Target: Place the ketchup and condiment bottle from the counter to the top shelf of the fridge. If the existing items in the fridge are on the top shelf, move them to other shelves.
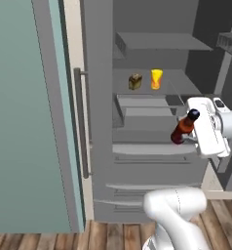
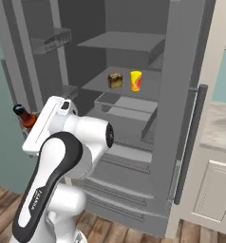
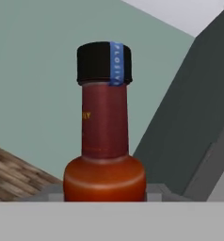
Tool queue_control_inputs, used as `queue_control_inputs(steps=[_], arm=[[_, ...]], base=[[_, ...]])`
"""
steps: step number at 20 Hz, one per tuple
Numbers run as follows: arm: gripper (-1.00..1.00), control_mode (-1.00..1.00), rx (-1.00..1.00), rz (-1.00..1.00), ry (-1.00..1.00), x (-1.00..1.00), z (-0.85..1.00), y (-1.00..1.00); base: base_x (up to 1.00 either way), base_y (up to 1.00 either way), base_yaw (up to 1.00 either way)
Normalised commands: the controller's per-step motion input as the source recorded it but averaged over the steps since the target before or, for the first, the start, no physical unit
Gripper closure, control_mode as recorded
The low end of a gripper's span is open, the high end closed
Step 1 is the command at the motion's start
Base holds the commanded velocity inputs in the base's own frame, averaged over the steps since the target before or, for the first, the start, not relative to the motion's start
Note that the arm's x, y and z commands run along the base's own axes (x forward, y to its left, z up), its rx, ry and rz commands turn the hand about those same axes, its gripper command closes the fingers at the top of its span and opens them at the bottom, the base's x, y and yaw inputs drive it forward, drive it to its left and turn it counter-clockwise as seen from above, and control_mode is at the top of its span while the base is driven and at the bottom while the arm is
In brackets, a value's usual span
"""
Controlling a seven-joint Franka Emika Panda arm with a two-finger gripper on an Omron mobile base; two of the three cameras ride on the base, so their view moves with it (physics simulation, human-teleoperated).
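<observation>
While the fridge stands wide open in the left base view, the gripper hangs in front of its middle section, closed around the condiment bottle, which leans a bit with its black cap up and to the right. Higher up, the top shelf is a bare grey panel, and the shelf below it carries the existing items: a brown lump just beside a yellow cup. The long bar handle runs down the open door on the left. Over in the right base view, the condiment bottle pokes out left of the white hand, off to the left of the open fridge, cap pointing up-left, though the fingers are hidden behind the hand there. The brown lump and yellow cup sit side by side on the second shelf, top shelf above them, and a bit of counter shows at the far right. Hand view is basically all condiment bottle, upright and close, dark neck, black cap with a blue strip, orange-red shoulder at the bottom.
</observation>
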Motion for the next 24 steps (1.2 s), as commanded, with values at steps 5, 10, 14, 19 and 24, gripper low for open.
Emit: queue_control_inputs(steps=[5, 10, 14, 19, 24], arm=[[1.00, 1.00, 0.00, 0.00, 0.00, 0.00, 0.00, 0.00], [1.00, 1.00, 0.00, 0.00, 0.00, 0.00, 0.00, 0.00], [1.00, 1.00, 0.00, 0.00, 0.00, 0.00, 0.00, 0.00], [1.00, 1.00, 0.00, 0.00, 0.00, 0.00, 0.00, 0.00], [1.00, 1.00, 0.00, 0.00, 0.00, 0.00, 0.00, 0.00]], base=[[0.63, 0.00, -0.01], [0.79, 0.03, -0.06], [0.78, 0.19, -0.07], [0.61, 0.39, -0.08], [0.43, 0.46, -0.06]])
